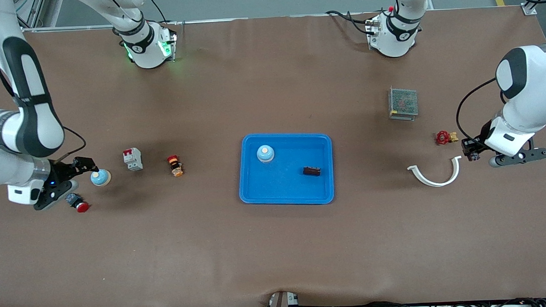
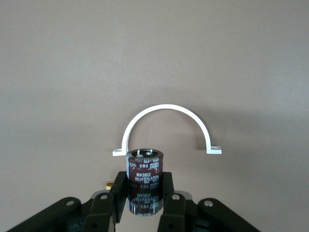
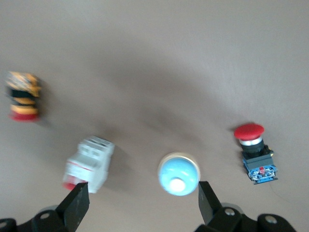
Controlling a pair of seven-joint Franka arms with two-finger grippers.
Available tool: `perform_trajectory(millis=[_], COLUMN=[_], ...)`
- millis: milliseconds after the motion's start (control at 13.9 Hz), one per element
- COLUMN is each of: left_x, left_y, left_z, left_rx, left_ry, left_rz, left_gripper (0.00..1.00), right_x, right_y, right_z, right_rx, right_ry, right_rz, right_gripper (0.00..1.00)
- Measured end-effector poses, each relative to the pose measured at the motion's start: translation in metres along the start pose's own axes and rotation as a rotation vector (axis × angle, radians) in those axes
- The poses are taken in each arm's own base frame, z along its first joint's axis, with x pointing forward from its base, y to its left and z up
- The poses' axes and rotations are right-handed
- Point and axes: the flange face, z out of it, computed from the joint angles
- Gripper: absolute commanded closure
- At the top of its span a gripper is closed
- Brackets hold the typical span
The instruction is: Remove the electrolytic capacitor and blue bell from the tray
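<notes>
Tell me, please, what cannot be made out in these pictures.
- Front view: the dark block in the tray is too small to identify.
- Left wrist view: fingers of the left gripper hide the sides of the capacitor.
- Right wrist view: the orange-and-black part is blurred; the frame edge cuts off the open right gripper above the blue bell.

White arms with black joints, black cables.
</notes>
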Motion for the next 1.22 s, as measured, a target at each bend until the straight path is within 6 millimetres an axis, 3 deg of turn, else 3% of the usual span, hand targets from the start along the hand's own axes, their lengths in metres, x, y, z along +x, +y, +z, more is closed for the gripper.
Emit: perform_trajectory(millis=[72, 216, 431, 647, 1006, 1221], left_x=[0.0, -0.001, -0.009, -0.018, -0.04, -0.05], left_y=[-0.003, -0.015, -0.029, -0.032, -0.064, -0.077], left_z=[-0.001, -0.006, -0.007, -0.003, 0.015, 0.022], left_rx=[-0.009, -0.033, -0.027, -0.019, -0.008, -0.006], left_ry=[0.0, 0.002, -0.005, -0.019, -0.011, -0.01], left_rz=[0.006, 0.028, 0.052, 0.08, 0.144, 0.168], left_gripper=[1.0, 1.0, 1.0, 1.0, 1.0, 1.0], right_x=[0.019, 0.05, 0.09, 0.119, 0.149, 0.163], right_y=[-0.024, -0.074, -0.158, -0.254, -0.377, -0.446], right_z=[-0.028, -0.061, -0.076, -0.076, -0.066, -0.032], right_rx=[-0.002, -0.005, -0.008, -0.025, -0.007, -0.018], right_ry=[-0.005, -0.009, 0.009, 0.016, 0.107, 0.13], right_rz=[0.047, 0.148, 0.34, 0.528, 0.719, 0.753], right_gripper=[0.0, 0.0, 0.0, 0.0, 0.0, 0.0])
